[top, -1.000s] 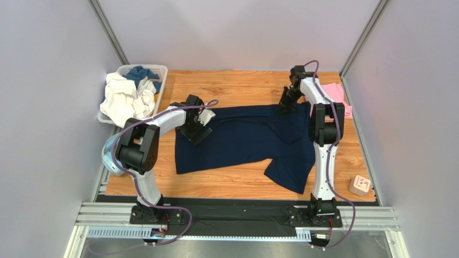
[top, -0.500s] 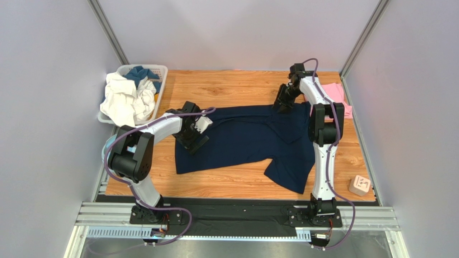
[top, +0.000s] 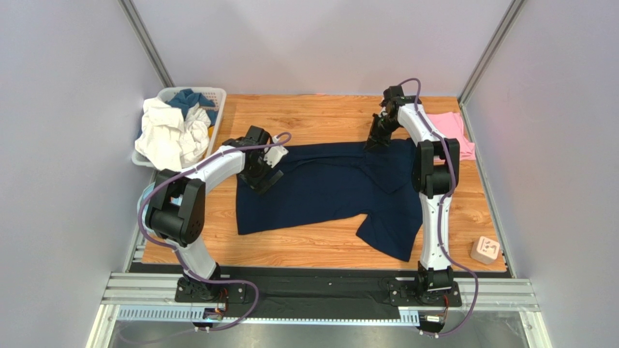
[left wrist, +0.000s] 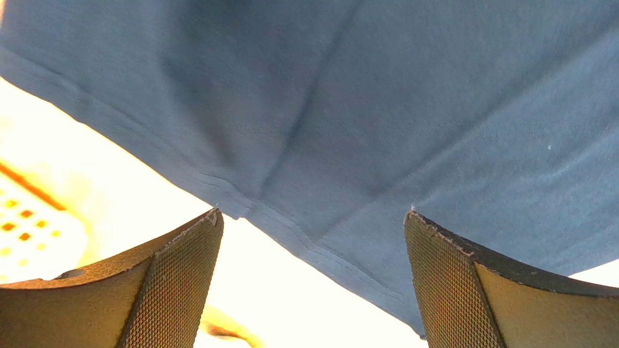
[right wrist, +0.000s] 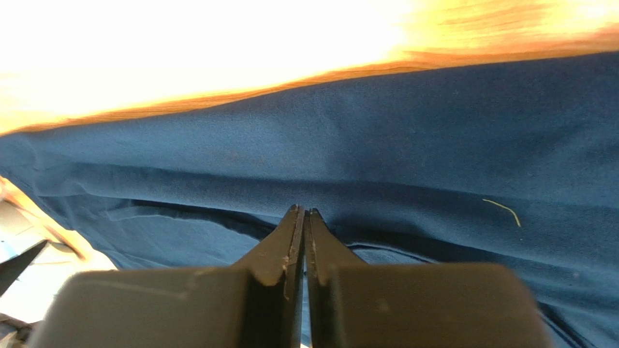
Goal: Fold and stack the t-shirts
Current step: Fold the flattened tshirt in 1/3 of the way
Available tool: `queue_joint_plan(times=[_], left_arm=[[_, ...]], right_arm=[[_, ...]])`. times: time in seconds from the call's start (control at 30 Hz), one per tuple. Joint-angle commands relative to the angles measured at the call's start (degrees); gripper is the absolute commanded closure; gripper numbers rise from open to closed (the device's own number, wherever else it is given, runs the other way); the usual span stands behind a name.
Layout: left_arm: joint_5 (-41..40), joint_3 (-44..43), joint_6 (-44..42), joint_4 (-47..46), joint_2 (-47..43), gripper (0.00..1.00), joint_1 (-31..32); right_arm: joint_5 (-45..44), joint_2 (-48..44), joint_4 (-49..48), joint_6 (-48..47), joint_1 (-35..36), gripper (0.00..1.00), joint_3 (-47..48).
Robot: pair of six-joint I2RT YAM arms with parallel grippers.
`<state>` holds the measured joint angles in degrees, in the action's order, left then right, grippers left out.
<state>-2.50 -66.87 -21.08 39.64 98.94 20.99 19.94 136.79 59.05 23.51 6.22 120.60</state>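
Worktop (top: 320,116): navy shirt (top: 327,188) spread flat, long axis left to right, one sleeve trailing toward the near right

Basket (top: 216,93), far left: heap of white and blue cloth (top: 171,130)

Pink shirt (top: 454,129): folded at the far right, beside the right arm, well apart from the left

Left fingers (top: 260,177): wide open over the shirt's left edge, hem lying just ahead between them, not touching

Right fingers (right wrist: 304,225): closed on a ridge of navy cloth at the far edge, apparently pinching it
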Motion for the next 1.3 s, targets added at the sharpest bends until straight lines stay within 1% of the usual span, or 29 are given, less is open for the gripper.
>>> queue_joint_plan(times=[0.0,0.13,0.2,0.27,0.47,0.57,0.73,0.87,0.9,0.93,0.97,1.0,1.03,1.07,1.1,1.13,1.17,1.23,1.27], left_arm=[[-1.27,-3.70,-0.63,0.44,-1.81,0.01,0.10],[-2.42,-7.12,-0.02,-0.18,-1.47,0.00,-0.69],[-3.03,-10.19,0.07,-0.17,0.81,0.00,-0.87],[-3.91,-12.39,0.25,-0.44,4.32,0.00,-1.13],[-4.09,-24.16,1.48,1.76,14.61,0.00,-1.31],[-4.44,-27.07,1.40,2.37,18.13,0.00,-1.31],[-5.23,-29.28,1.22,2.46,21.99,0.00,-1.31],[-5.41,-30.42,0.78,2.46,23.05,0.00,-1.31],[-5.58,-30.77,0.52,2.46,23.14,0.00,-1.31],[-5.67,-31.04,0.43,2.46,23.32,0.00,-1.39],[-5.85,-32.00,0.34,2.64,23.32,0.00,-1.39],[-5.85,-32.44,0.25,3.16,23.41,0.00,-1.57],[-5.67,-32.97,0.42,3.43,23.32,0.00,-1.66],[-5.67,-33.41,0.51,3.60,23.15,0.00,-1.74],[-5.50,-33.50,0.51,3.95,22.97,0.00,-1.92],[-5.32,-33.41,0.78,4.13,22.36,0.00,-2.10],[-5.06,-32.80,0.95,4.13,22.01,0.00,-2.27],[-4.36,-31.84,1.13,4.04,20.69,0.00,-2.71],[-4.27,-30.70,1.22,3.96,20.42,0.00,-2.80]], right_arm=[[-0.60,-3.02,-0.78,-0.57,0.20,1.00,-0.62],[-1.75,-5.22,-0.78,-0.48,0.29,1.00,-2.64],[-2.19,-6.88,-0.69,-0.31,0.29,1.00,-4.57],[-2.72,-8.46,-0.69,-0.13,0.46,1.00,-6.68],[-5.53,-17.42,-2.27,0.05,2.65,1.00,-16.52],[-5.88,-20.77,-2.71,0.49,3.88,1.00,-19.94],[-6.84,-24.46,-3.59,1.28,5.73,1.00,-24.44],[-8.07,-23.25,-3.33,0.32,6.18,1.00,-24.98],[-9.21,-22.54,-2.98,-0.12,6.44,0.88,-22.62],[-12.27,-21.49,-1.67,-0.91,6.44,0.80,-20.60],[-13.60,-19.65,-1.22,-2.83,6.35,0.68,-18.84],[-14.49,-18.59,-0.26,-3.64,6.52,0.63,-14.73],[-16.76,-17.88,-0.16,-4.69,6.44,0.59,-12.95],[-18.43,-16.57,-0.25,-5.31,6.44,0.49,-11.54],[-19.84,-16.04,-0.68,-6.79,6.52,0.46,-10.04],[-23.51,-15.51,-0.77,-7.76,6.70,0.44,-7.51],[-24.68,-14.81,-0.95,-8.47,6.96,0.44,-5.91],[-27.57,-12.61,-0.60,-9.96,7.14,0.46,-2.06],[-28.29,-11.82,-0.25,-10.23,7.32,0.51,-0.81]])
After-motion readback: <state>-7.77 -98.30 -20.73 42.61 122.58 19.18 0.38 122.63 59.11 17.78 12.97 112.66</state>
